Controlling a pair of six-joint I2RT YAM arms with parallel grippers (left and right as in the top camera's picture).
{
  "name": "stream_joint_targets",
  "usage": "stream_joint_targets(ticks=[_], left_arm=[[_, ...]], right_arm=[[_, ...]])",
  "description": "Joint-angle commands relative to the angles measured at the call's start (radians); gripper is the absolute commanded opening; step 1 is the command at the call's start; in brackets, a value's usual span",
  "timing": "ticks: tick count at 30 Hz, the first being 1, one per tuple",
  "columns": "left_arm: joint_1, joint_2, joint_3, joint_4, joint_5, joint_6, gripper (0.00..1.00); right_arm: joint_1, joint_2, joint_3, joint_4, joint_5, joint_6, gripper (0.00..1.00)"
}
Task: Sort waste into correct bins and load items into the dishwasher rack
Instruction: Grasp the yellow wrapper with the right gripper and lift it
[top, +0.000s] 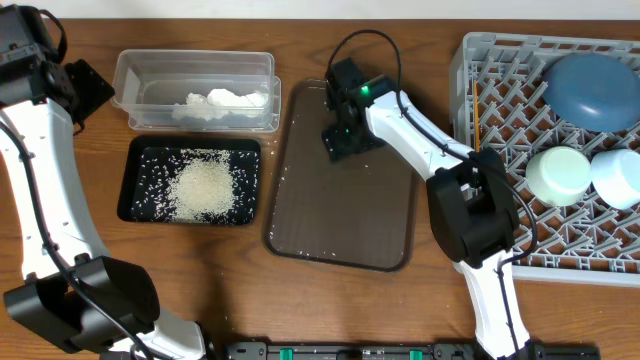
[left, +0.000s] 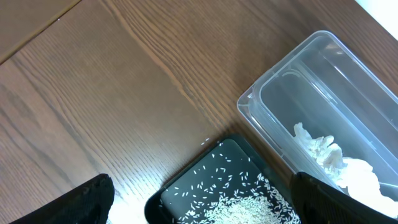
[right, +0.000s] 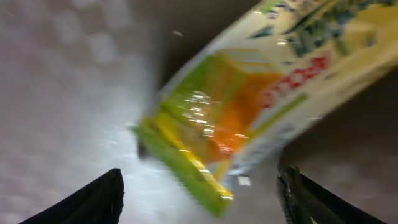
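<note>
My right gripper (top: 345, 135) (right: 200, 179) is open, low over the brown serving tray (top: 340, 220). The yellow-green snack wrapper (right: 249, 99) lies blurred between its fingers and is hidden under it from overhead. My left gripper (top: 92, 92) (left: 200, 180) is open and empty beside the clear tub (top: 195, 70), which holds the white tissue (top: 225, 102) (left: 336, 158). The black tray (top: 135, 195) holds the rice (top: 205, 185) (left: 249, 208). The grey rack (top: 500, 60) holds the dark blue plate (top: 590, 90), the mint green bowl (top: 558, 172), the light blue bowl (top: 620, 175) and the wooden stick (top: 477, 115). The cup is out of view.
A few stray rice grains lie on the serving tray and on the table by the black tray. The right arm's elbow is between the serving tray and the rack.
</note>
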Motion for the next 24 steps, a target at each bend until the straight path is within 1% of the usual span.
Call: stream_joint_targets(ticks=[1,4,6,9,14,17,20,24], left_arm=[[0.003,-0.003,0.003,-0.002,-0.012,-0.002,0.93],[0.003,-0.003,0.003,-0.002,-0.012,-0.002,0.93],[0.003,-0.003,0.003,-0.002,-0.012,-0.002,0.92],[0.003,-0.003,0.003,-0.002,-0.012,-0.002,0.93],[0.003,-0.003,0.003,-0.002,-0.012,-0.002,0.92],[0.003,-0.003,0.003,-0.002,-0.012,-0.002,0.93],[0.003,-0.003,0.003,-0.002,-0.012,-0.002,0.92],[0.003,-0.003,0.003,-0.002,-0.012,-0.002,0.92]], right_arm=[[0.004,0.01,0.014,-0.003,0.104,-0.192,0.79],[0.009,0.01,0.014,-0.002,0.105,-0.263,0.77],[0.016,0.01,0.014,0.003,0.105,-0.296,0.72],[0.037,0.01,0.014,0.01,0.123,-0.329,0.71],[0.088,0.01,0.014,0.008,0.248,-0.346,0.7],[0.113,0.01,0.014,0.016,0.24,-0.362,0.67],[0.127,0.017,0.014,0.027,0.24,-0.362,0.59],[0.124,0.045,0.012,0.039,0.248,-0.362,0.59]])
